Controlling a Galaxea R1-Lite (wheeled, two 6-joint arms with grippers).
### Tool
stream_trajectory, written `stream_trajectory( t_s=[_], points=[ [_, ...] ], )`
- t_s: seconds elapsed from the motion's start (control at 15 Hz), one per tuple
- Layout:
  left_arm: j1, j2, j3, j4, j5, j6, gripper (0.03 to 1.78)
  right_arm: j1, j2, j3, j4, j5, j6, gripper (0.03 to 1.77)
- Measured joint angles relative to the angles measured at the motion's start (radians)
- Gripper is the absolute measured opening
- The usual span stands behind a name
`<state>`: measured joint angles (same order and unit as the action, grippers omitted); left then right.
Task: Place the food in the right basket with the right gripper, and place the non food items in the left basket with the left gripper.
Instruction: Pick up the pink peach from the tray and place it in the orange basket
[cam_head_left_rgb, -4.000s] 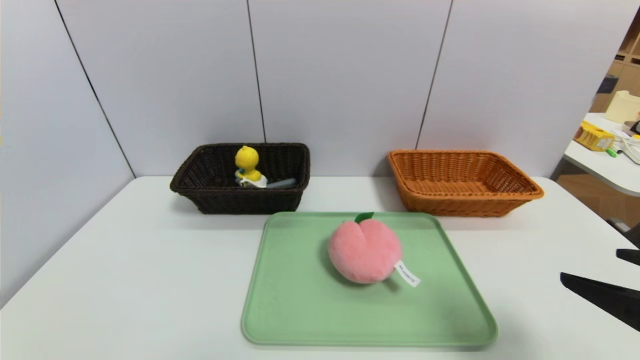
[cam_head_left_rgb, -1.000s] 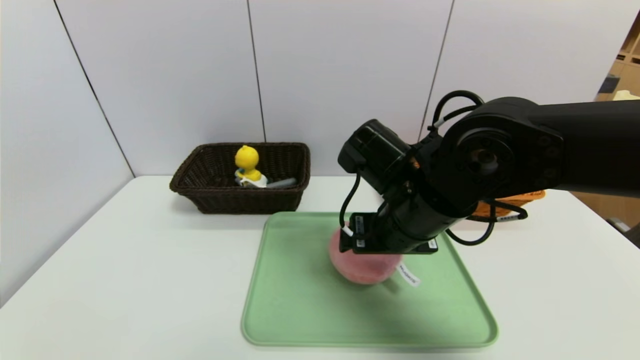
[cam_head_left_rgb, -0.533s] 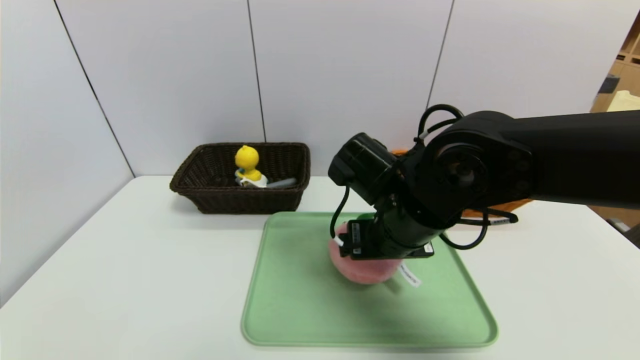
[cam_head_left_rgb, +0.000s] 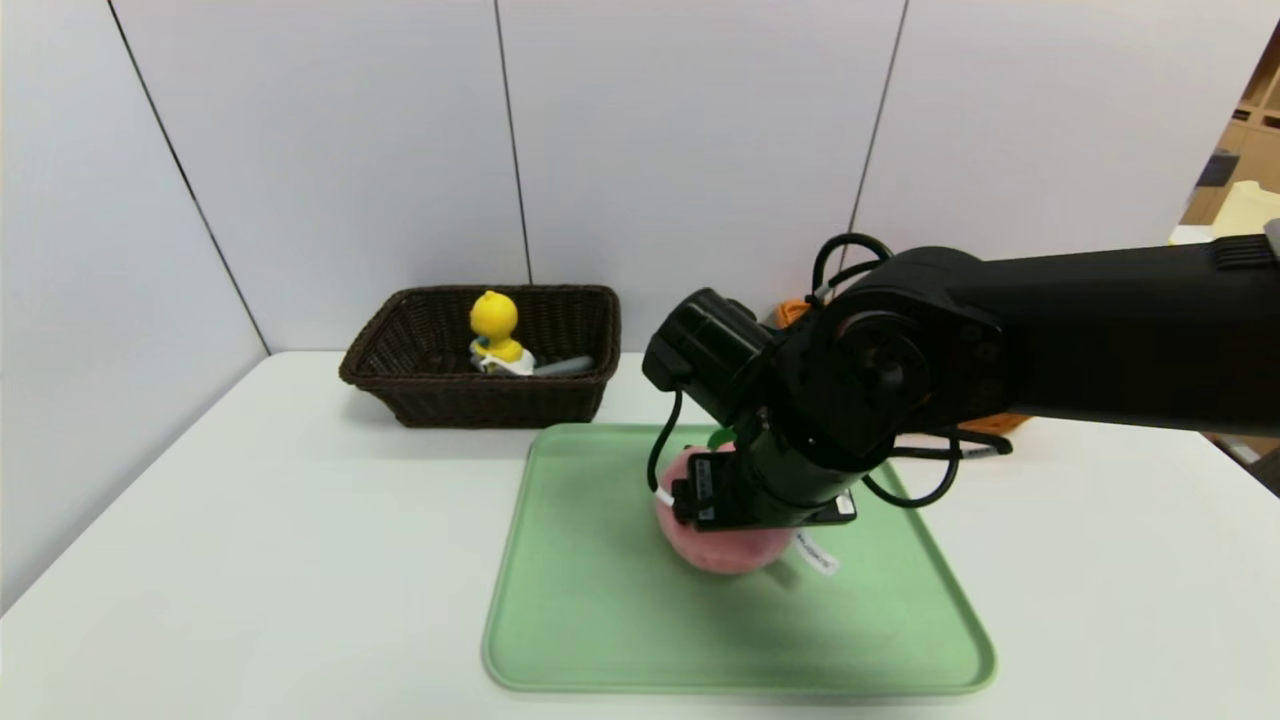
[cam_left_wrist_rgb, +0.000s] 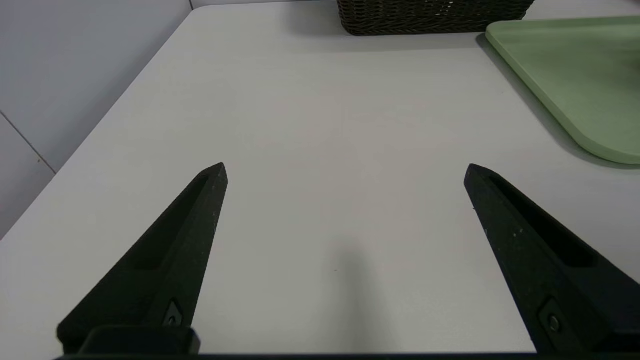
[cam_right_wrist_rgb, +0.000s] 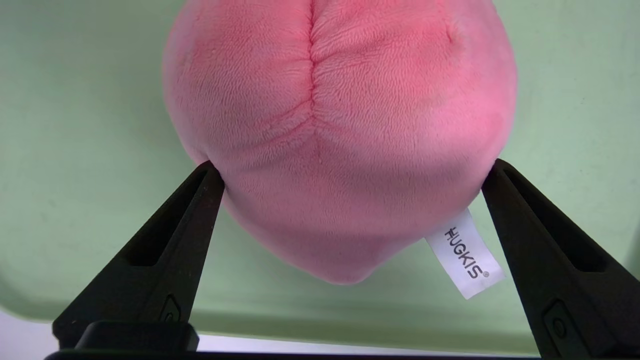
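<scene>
Our right gripper (cam_right_wrist_rgb: 350, 167) stands fully spread, holding nothing, fingertips touching the plush peach (cam_right_wrist_rgb: 340, 135) at its three and nine o'clock on the green tray (cam_head_left_rgb: 600, 600). We judge that closing this near its narrow end could squeeze the soft toy out.

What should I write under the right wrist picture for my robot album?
Right gripper open around a pink plush peach lying on the green tray, fingertips at both sides.
</scene>
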<state>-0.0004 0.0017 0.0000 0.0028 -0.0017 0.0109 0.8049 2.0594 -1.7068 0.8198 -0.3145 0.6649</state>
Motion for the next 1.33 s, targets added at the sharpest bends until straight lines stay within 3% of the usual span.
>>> stream_trajectory(
  t_s=[0.6, 1.0, 1.2, 1.33],
  points=[
    [0.0, 0.0, 0.0, 0.0, 0.0, 0.0, 1.69, -0.003, 0.034, -0.007, -0.007, 0.0, -0.001, 1.71],
    [0.0, 0.0, 0.0, 0.0, 0.0, 0.0, 1.69, -0.003, 0.037, -0.008, -0.007, -0.001, -0.003, 0.98],
    [0.0, 0.0, 0.0, 0.0, 0.0, 0.0, 1.69, -0.005, 0.033, -0.007, -0.006, -0.003, -0.003, 0.78],
    [0.0, 0.0, 0.0, 0.0, 0.0, 0.0, 1.69, -0.007, 0.019, -0.006, -0.003, -0.003, -0.003, 0.75]
  ],
)
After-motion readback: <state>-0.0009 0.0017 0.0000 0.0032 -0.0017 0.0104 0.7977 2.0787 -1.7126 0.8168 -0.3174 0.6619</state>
